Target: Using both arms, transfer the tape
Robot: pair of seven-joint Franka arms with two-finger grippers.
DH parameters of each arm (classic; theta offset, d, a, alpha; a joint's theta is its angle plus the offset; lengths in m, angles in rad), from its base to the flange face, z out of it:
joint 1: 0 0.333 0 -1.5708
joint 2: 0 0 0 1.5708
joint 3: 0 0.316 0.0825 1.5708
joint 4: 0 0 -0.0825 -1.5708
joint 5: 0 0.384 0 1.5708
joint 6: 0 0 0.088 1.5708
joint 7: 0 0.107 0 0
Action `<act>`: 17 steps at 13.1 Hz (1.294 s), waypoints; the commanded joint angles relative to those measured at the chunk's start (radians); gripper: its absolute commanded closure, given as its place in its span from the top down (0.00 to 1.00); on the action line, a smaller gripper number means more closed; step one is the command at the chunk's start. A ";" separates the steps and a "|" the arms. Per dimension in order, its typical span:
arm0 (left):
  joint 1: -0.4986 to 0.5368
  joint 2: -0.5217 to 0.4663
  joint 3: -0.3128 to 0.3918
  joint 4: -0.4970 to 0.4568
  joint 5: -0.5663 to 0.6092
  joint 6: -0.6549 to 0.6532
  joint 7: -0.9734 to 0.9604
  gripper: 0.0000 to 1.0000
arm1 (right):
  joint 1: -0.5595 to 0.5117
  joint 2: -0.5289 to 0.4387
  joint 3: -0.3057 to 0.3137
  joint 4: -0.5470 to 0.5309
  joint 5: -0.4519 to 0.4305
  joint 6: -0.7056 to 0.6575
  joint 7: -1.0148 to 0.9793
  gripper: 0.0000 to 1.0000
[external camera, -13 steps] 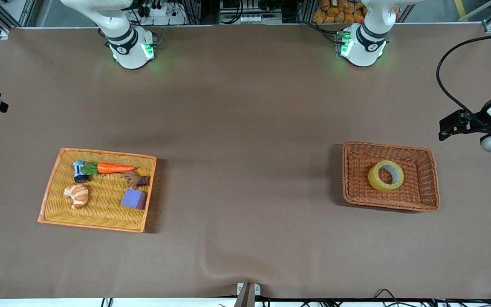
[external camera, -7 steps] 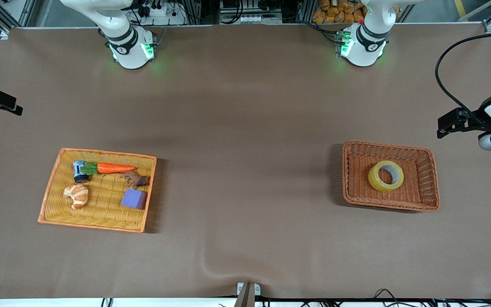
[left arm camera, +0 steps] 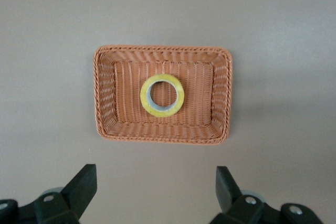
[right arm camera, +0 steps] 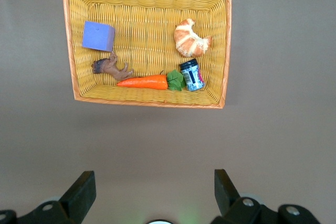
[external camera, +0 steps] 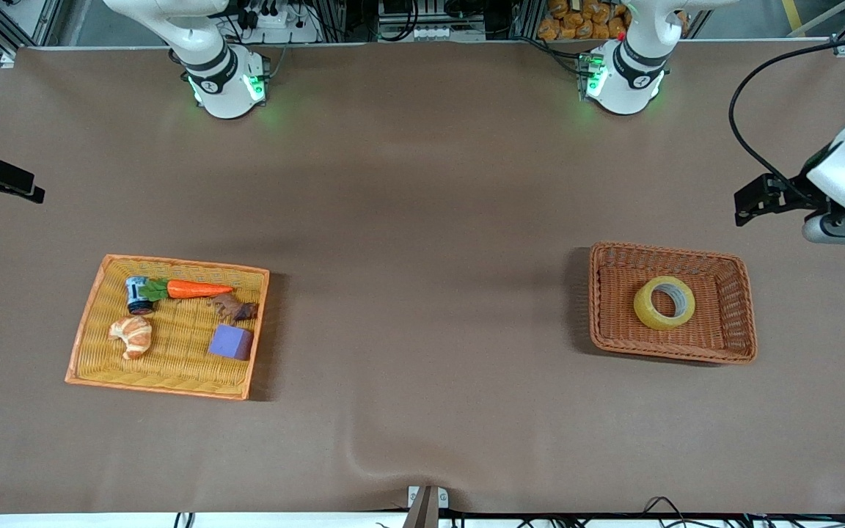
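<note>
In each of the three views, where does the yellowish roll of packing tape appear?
Front view: the translucent yellowish ring-shaped tape roll lies in the brown wicker basket, toward the left arm's end of the table.
Left wrist view: same roll, mid-basket.
Right wrist view: not in it.
Shared landmark: the brown basket.

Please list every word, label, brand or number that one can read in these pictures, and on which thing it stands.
None can be read.
Small jar in the yellow basket: printed label, too blurred to read.
Arm bases: a small dark mark, too small to read.
Tape in the brown basket: no print visible.
</note>
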 commanded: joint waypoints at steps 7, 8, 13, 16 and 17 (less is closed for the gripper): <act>-0.012 -0.137 0.025 -0.089 -0.060 -0.056 -0.004 1.00 | 0.011 -0.034 -0.001 -0.053 0.002 0.069 0.009 1.00; -0.014 -0.136 0.026 -0.076 -0.060 -0.057 -0.007 1.00 | 0.007 -0.044 -0.001 -0.062 0.002 0.082 0.009 1.00; -0.021 -0.100 0.031 -0.003 -0.062 -0.131 -0.010 1.00 | 0.002 -0.075 -0.002 -0.080 0.004 0.102 0.011 1.00; -0.021 -0.100 0.032 -0.002 -0.055 -0.132 -0.008 1.00 | 0.013 -0.084 0.001 -0.109 -0.007 0.105 0.009 1.00; -0.021 -0.100 0.032 -0.002 -0.055 -0.132 -0.008 1.00 | 0.014 -0.084 0.001 -0.110 -0.007 0.105 0.009 1.00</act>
